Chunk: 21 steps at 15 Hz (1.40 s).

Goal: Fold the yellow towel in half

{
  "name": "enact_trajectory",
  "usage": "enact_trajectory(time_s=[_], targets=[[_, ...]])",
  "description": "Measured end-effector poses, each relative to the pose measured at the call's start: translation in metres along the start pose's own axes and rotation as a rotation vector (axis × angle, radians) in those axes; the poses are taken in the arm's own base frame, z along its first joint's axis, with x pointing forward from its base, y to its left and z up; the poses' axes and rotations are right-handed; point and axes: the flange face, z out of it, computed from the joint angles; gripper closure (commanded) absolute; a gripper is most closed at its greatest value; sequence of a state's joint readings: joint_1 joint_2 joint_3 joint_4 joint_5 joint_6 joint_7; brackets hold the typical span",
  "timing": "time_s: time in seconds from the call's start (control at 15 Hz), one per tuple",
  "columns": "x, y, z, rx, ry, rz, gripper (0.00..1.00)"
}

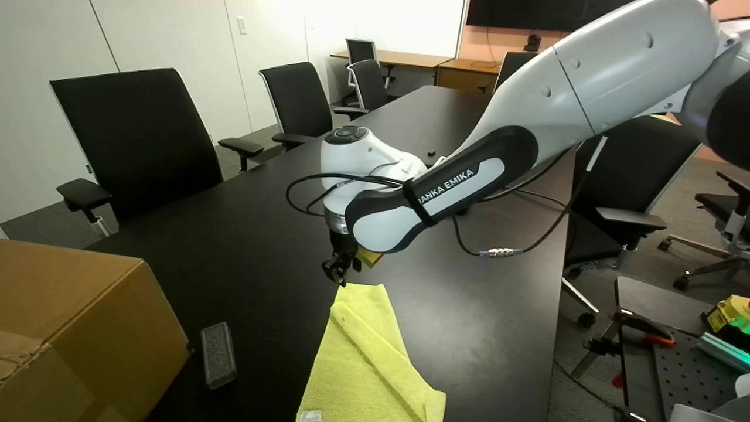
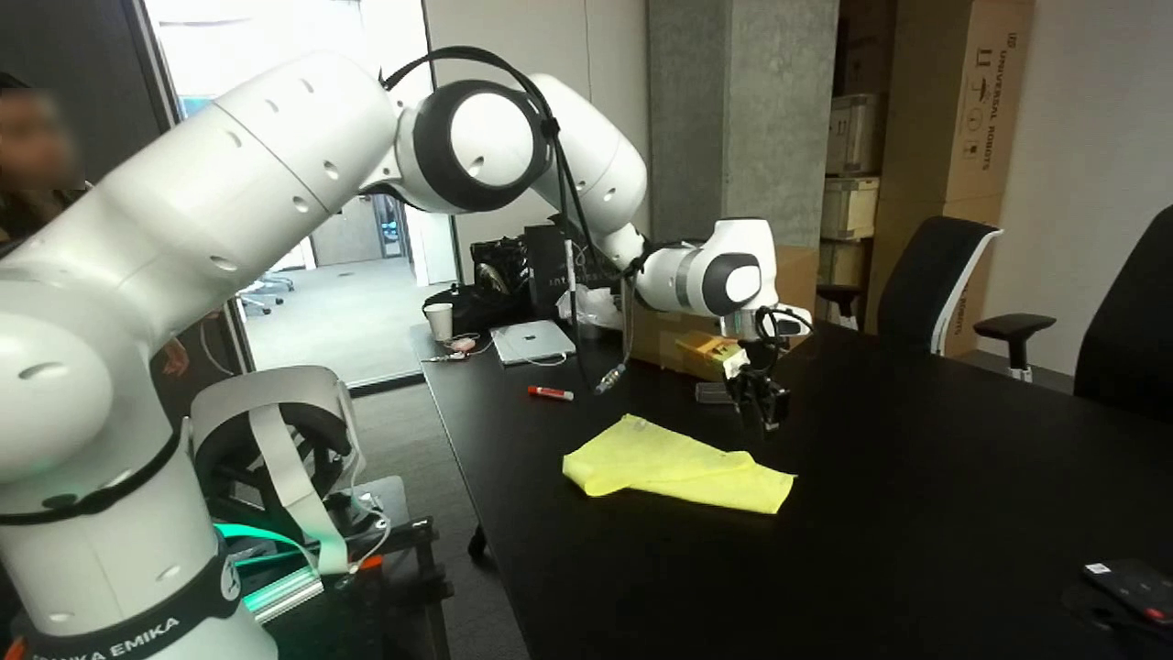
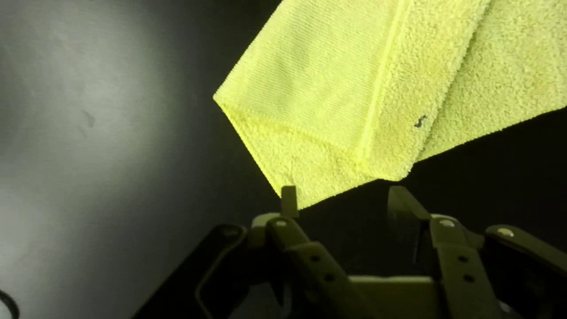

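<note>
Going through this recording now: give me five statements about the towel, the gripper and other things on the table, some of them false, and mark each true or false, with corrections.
1. The yellow towel lies on the dark table. True.
2. The gripper is clamped onto the towel. False: its jaws stand apart, gripping nothing.
3. In the wrist view, part of the towel is folded over itself. True.
4. In an exterior view, the red marker lies on top of the towel. False: it lies on the table, apart from the towel.
5. In an exterior view, the white cup is tipped on its side. False: it stands upright.
</note>
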<state>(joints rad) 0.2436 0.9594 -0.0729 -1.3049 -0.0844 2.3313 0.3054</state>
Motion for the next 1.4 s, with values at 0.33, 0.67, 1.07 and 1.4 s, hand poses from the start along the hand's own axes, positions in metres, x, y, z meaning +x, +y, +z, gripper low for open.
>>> enact_trajectory(time_s=[0.33,0.67,1.07,1.4], targets=[[-0.029,-0.019,0.006,-0.019,-0.112,-0.070,0.00],[-0.092,-0.076,-0.016,0.048,-0.202,-0.325,0.00],[-0.163,-0.113,-0.020,0.046,-0.241,-0.609,0.00],[-0.199,-0.121,0.018,0.020,-0.186,-0.601,0.00]])
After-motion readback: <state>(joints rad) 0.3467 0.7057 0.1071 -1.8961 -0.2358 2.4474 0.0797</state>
